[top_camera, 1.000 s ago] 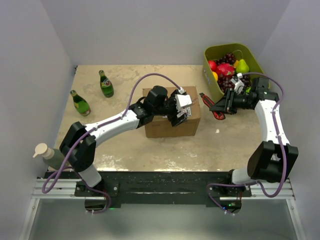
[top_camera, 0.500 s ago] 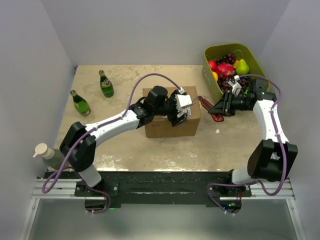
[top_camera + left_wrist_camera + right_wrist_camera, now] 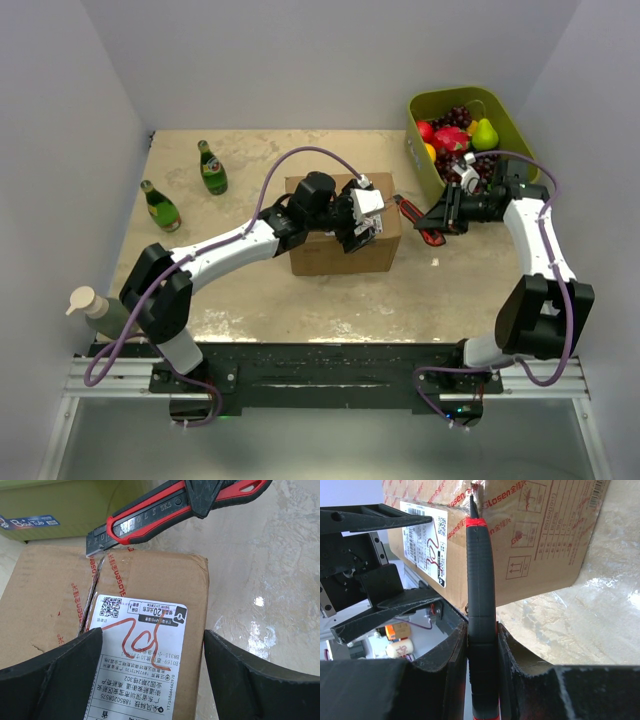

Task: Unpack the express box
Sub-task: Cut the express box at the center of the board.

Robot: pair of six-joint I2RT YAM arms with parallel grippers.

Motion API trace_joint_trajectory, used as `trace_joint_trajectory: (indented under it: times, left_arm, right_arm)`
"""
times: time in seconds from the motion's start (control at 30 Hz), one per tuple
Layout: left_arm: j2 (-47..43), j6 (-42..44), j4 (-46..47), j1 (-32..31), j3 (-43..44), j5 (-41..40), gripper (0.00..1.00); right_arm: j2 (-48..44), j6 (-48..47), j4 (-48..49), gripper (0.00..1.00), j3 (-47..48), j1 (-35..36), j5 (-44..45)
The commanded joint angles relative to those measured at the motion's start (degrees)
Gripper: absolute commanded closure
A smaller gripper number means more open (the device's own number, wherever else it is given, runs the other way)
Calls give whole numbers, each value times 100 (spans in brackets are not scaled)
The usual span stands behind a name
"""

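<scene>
Cardboard sits in the middle of the bench (image 3: 450, 290): the express box (image 3: 335, 257), brown and corrugated, lies flat with its white shipping label (image 3: 135, 650) facing up.

The left arm reaches in a long diagonal from its base. Its wrist is bent over the box top, and the left claw (image 3: 362, 218) is spread wide, one black finger on each side of the label. I cannot tell whether those fingers (image 3: 50, 675) actually press on the card.

The right arm rises, folds at the elbow and points back toward the box's right end. The right claw (image 3: 481, 645) is clamped tight on the handle of a utility knife (image 3: 481, 580), a slim red-and-black tool with a grey segmented blade. The blade tip meets the top edge of the box at the taped centre seam, where clear tape (image 3: 95, 585) printed with red lettering is wrinkled.

The label carries a QR code, fine print and a looping red pen scrawl. Its near end runs out of the left wrist picture.

An olive-green plastic tub (image 3: 500, 108) of fruit (image 3: 455, 135) stands in the far right corner. Two green glass bottles (image 3: 212, 168) (image 3: 160, 207) lie well apart from the box on the left.

From above, the left claw hides most of the box top. How deep the blade goes is not clear from any view.
</scene>
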Motion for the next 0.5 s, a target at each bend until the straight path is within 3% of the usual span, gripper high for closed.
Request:
trace_joint_trajectory:
  times: [0.0, 0.47]
  left_arm:
    - [397, -150, -894, -98, -154, 5, 14]
    - [397, -159, -894, -107, -145, 48, 14]
  right_arm:
    - [105, -61, 23, 100, 151, 24, -2]
    - [465, -359, -135, 100, 766, 15, -10]
